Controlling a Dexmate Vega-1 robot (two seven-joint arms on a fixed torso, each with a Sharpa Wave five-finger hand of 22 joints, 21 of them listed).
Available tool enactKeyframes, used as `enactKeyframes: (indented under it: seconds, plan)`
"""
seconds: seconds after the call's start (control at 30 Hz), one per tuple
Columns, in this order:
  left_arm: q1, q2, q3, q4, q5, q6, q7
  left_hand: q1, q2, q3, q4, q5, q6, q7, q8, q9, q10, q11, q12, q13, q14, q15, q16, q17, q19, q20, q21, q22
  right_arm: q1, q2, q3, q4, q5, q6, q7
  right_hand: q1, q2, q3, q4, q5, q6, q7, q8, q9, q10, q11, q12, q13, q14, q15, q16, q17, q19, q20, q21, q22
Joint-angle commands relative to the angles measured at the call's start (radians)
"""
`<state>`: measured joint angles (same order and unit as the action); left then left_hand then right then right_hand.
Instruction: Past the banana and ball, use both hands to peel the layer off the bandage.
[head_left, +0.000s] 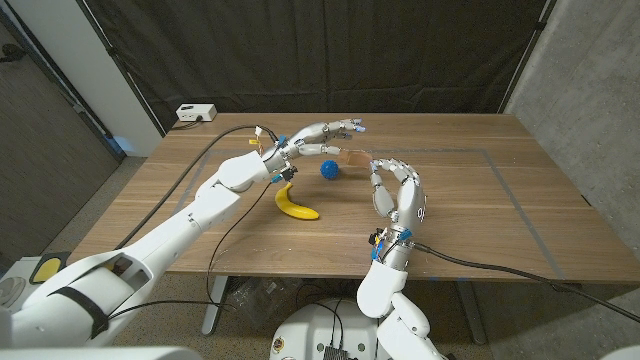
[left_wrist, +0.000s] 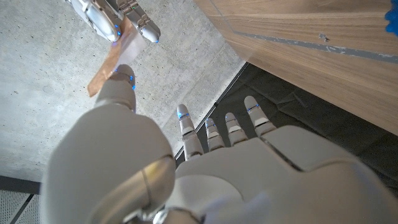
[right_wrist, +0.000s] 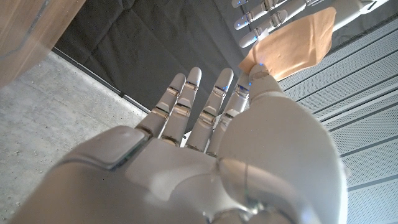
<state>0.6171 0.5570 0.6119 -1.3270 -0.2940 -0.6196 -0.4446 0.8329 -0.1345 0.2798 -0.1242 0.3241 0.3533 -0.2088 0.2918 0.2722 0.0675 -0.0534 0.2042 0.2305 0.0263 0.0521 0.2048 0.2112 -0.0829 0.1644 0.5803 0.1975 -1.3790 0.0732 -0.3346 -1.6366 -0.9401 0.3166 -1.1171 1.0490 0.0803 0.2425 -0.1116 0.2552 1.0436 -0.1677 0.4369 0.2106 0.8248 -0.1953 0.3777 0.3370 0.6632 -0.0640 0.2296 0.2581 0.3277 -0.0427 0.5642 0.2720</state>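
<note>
The bandage (head_left: 354, 155) is held above the table (head_left: 480, 200) toward its far edge, pinched at one end by the right hand, the other end against the open left hand's thumb.

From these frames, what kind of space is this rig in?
Probably a lab or test bay, not a home: black curtain backdrop, bare concrete wall, and a wooden table marked with tape lines, holding only props such as a banana and blue ball.
</note>
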Motion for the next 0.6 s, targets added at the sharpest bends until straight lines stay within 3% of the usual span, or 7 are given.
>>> enactKeyframes:
  seconds: [0.03,0.23,0.37,0.4,0.43,0.5,0.6]
  plan:
    - [0.014,-0.007,0.007,-0.014,0.034,-0.030,0.034,0.006,0.000,-0.005,0.000,0.007,-0.012,-0.003,-0.002,0.009,-0.009,0.001,-0.001,0.004,-0.009,0.006,0.002,0.002,-0.012,0.009,-0.006,0.006,-0.004,0.059,0.048,0.020,-0.084,0.041,0.000,0.009,0.008,-0.006,-0.004,0.007,0.046,-0.030,0.000,0.001,0.012,-0.002,0.008,0.006,0.009,-0.171,0.004,0.003,0.007,-0.076,0.008,0.002]
    - [0.013,-0.006,0.020,-0.021,0.037,-0.037,0.017,0.019,0.004,-0.019,0.000,0.016,-0.018,-0.005,0.023,0.040,-0.021,0.020,0.008,0.015,-0.028,0.015,0.000,0.004,-0.027,0.013,-0.014,0.007,0.000,0.086,0.067,0.033,-0.090,0.060,0.000,0.012,0.010,-0.009,-0.004,0.008,0.051,-0.027,-0.001,-0.001,0.014,-0.002,0.009,0.008,0.013,-0.172,0.005,0.005,0.008,-0.074,0.014,0.003]
    - [-0.001,-0.006,0.034,-0.010,0.016,-0.040,-0.028,0.051,0.014,-0.051,0.000,0.029,0.125,0.032,0.170,0.146,-0.020,0.038,0.038,0.047,-0.038,0.022,0.002,0.007,-0.020,0.007,-0.019,0.007,0.003,0.091,0.072,0.037,-0.092,0.058,0.000,0.015,0.011,-0.013,-0.005,0.009,0.052,-0.026,-0.002,0.000,0.017,-0.001,0.011,0.011,0.015,-0.171,0.005,0.007,0.003,-0.073,0.018,0.003]
    - [-0.009,-0.008,0.039,-0.001,0.004,-0.042,-0.048,0.052,0.015,-0.052,0.000,0.029,0.131,0.031,0.175,0.149,-0.020,0.039,0.039,0.048,-0.039,0.022,0.002,0.007,-0.018,0.007,-0.018,0.007,0.004,0.091,0.072,0.037,-0.092,0.057,0.000,0.015,0.011,-0.013,-0.005,0.009,0.052,-0.026,-0.003,-0.001,0.017,-0.001,0.011,0.011,0.015,-0.171,0.004,0.007,0.002,-0.073,0.018,0.003]
    - [-0.013,-0.009,0.041,0.004,-0.009,-0.040,-0.062,0.070,0.020,-0.065,0.000,0.032,0.242,0.041,0.262,0.199,-0.001,0.038,0.056,0.059,-0.034,0.023,0.005,0.007,-0.003,0.005,-0.016,0.007,0.004,0.093,0.074,0.037,-0.093,0.056,0.000,0.015,0.011,-0.013,-0.005,0.009,0.052,-0.027,-0.003,0.000,0.017,-0.001,0.011,0.011,0.015,-0.171,0.004,0.007,0.002,-0.073,0.018,0.003]
    - [-0.022,-0.011,0.045,0.015,-0.023,-0.040,-0.085,0.085,0.025,-0.075,0.000,0.033,0.324,0.044,0.329,0.238,0.022,0.017,0.069,0.065,-0.028,0.022,0.009,0.007,0.013,-0.002,-0.012,0.006,0.006,0.092,0.073,0.038,-0.090,0.055,0.000,0.016,0.011,-0.014,-0.005,0.009,0.053,-0.026,-0.003,0.000,0.017,-0.001,0.012,0.012,0.016,-0.171,0.004,0.007,0.002,-0.072,0.020,0.003]
    - [-0.034,-0.015,0.052,0.029,-0.040,-0.040,-0.118,0.102,0.031,-0.080,-0.003,0.034,0.363,0.034,0.366,0.259,0.050,-0.012,0.077,0.065,-0.017,0.016,0.017,0.008,0.030,-0.005,-0.008,0.006,0.010,0.089,0.073,0.040,-0.088,0.051,0.000,0.016,0.012,-0.015,-0.005,0.009,0.052,-0.025,-0.003,0.001,0.016,-0.001,0.012,0.013,0.016,-0.170,0.004,0.008,0.002,-0.072,0.021,0.003]
